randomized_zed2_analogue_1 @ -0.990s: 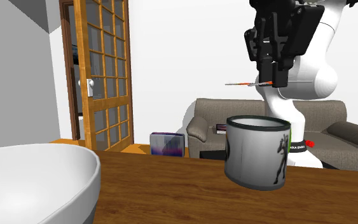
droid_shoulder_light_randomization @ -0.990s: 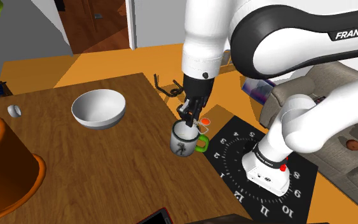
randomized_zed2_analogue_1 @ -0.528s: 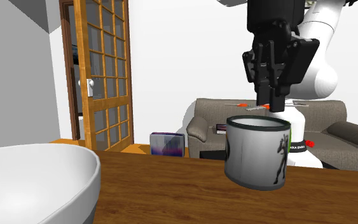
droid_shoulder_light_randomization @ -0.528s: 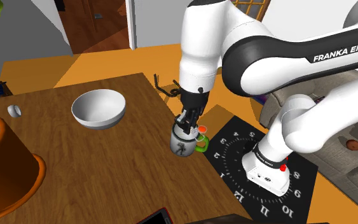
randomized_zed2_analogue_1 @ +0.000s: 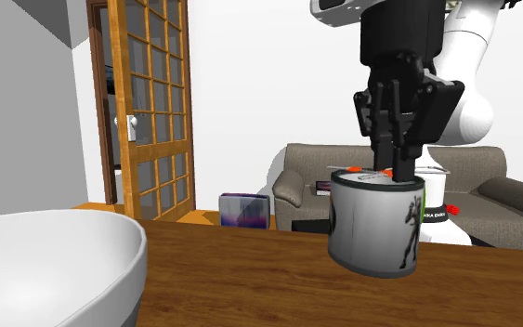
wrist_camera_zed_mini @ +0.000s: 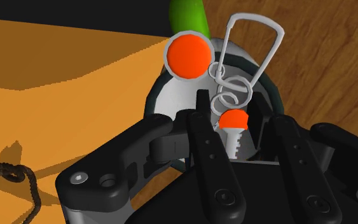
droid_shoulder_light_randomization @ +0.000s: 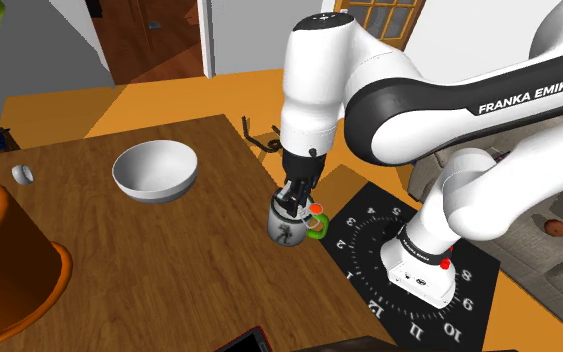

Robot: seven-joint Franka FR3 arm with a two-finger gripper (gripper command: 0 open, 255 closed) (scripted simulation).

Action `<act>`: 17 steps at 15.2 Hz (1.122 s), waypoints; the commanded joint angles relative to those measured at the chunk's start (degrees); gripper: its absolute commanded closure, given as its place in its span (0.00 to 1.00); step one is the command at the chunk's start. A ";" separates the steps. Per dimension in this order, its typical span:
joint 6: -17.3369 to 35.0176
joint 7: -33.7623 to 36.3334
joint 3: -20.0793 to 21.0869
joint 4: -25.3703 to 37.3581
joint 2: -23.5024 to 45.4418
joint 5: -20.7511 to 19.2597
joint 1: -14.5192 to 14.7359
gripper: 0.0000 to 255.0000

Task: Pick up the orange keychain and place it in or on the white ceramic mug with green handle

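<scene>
Gripper [randomized_zed2_analogue_1: 394, 170] clamped on orange keychain [wrist_camera_zed_mini: 187, 56] | over mug [randomized_zed2_analogue_1: 375, 228] | risk: dangling clip catches the rim and tumbles outside

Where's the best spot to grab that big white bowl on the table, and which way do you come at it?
Take the white round bowl by its thin rim, coming straight down from above. It sits upright on the brown wooden table with its open mouth facing up, so the rim is easy to reach. Its curved sides look too wide to squeeze across.
</scene>
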 commanded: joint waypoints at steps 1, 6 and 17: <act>0.03 0.00 0.03 -0.12 0.10 -0.02 -0.01 1.00; -0.03 -0.01 0.01 -0.16 -0.01 0.02 0.03 0.00; -7.50 0.10 -1.50 6.29 -1.04 -0.95 -0.39 0.00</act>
